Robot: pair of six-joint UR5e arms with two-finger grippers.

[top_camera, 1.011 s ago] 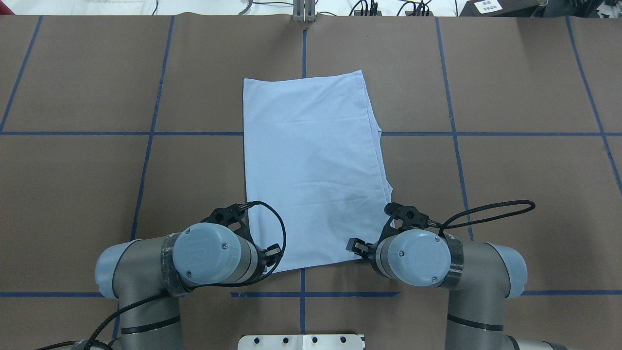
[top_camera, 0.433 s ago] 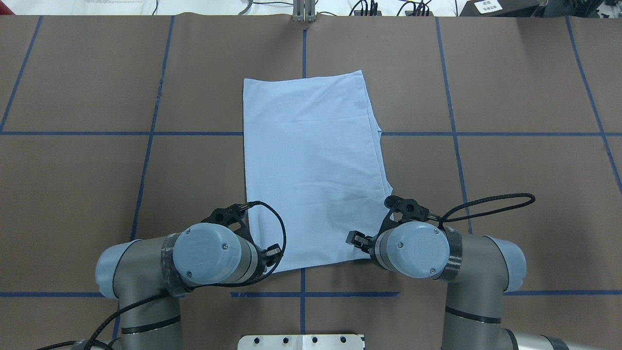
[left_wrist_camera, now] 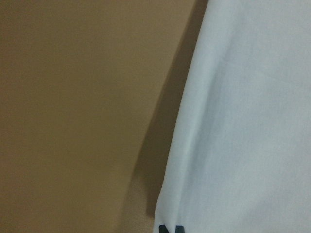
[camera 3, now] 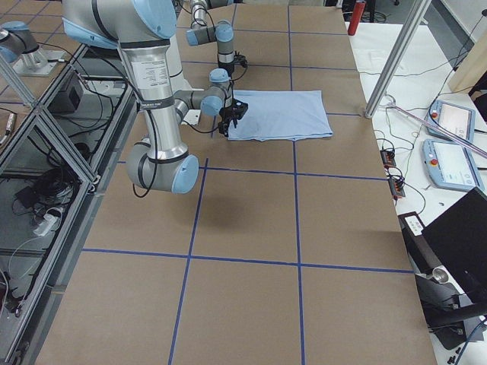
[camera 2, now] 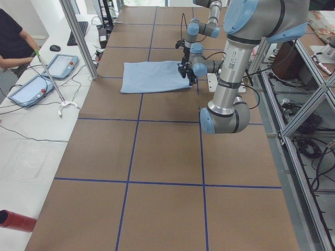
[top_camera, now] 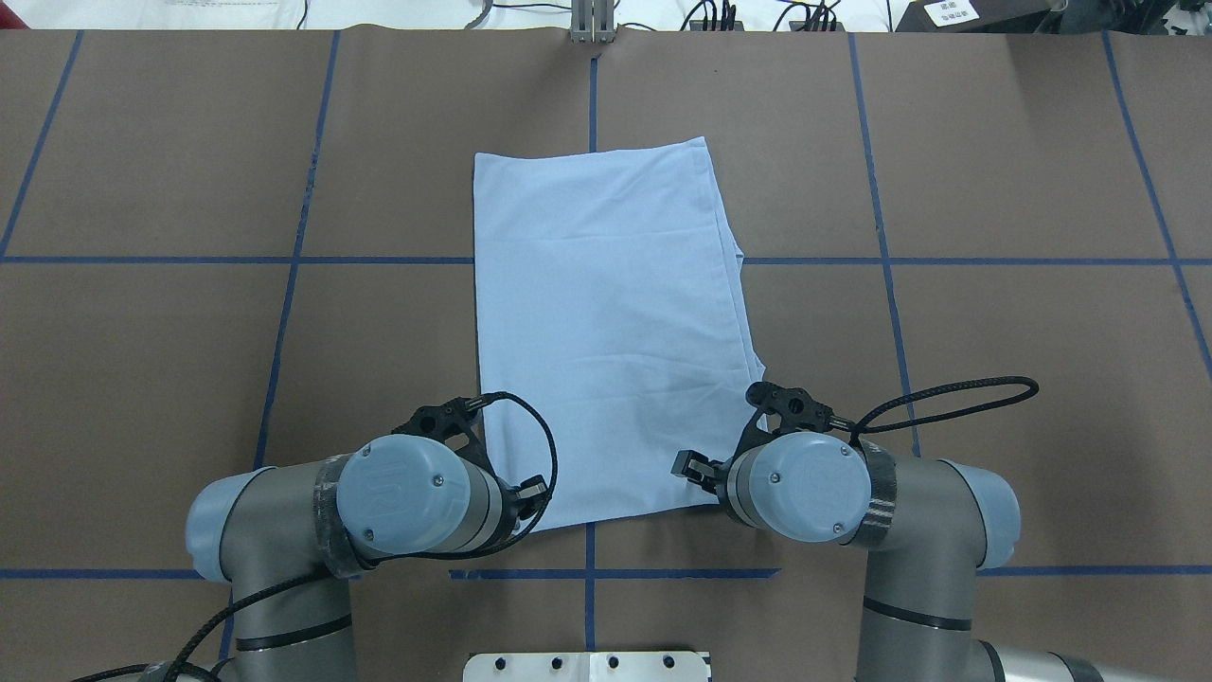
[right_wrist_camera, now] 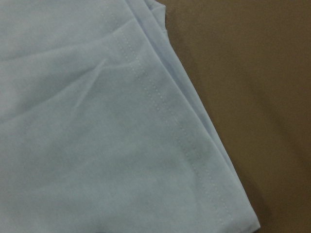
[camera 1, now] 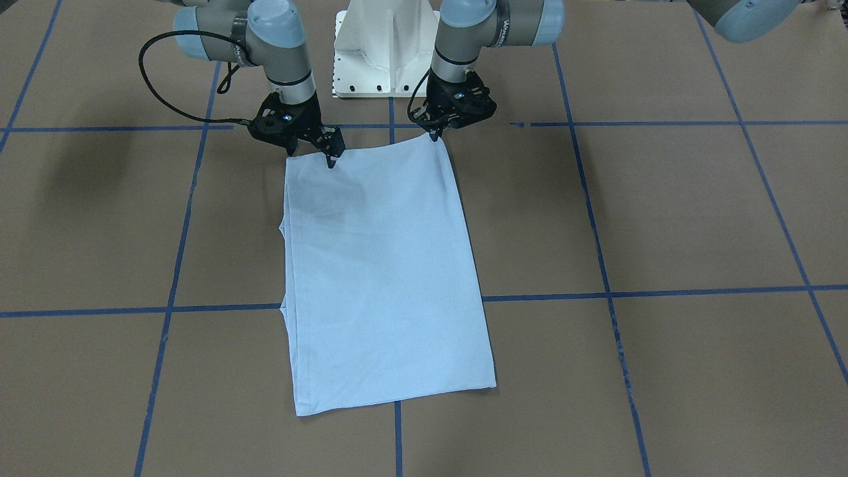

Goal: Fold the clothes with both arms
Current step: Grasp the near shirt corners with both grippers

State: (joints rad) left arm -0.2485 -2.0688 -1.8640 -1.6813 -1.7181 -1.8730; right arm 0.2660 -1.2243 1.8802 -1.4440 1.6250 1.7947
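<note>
Lying flat mid-table on brown blue-taped table point(top_camera: 994, 332): pale blue soft T-shirt point(top_camera: 606, 332), folded into a long rectangle | feel: likely light, limp, layers slide | hold: near corners, all layers | black left gripper point(camera 1: 435, 136), black right gripper point(camera 1: 330, 159): tips at those corners, can't tell if pinching

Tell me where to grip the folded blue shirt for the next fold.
Probably take the T-shirt by the two corners of its short edge nearest the robot, coming down from above. It lies flat as a long rectangle, and the left gripper and right gripper sit right at those corners.
</note>
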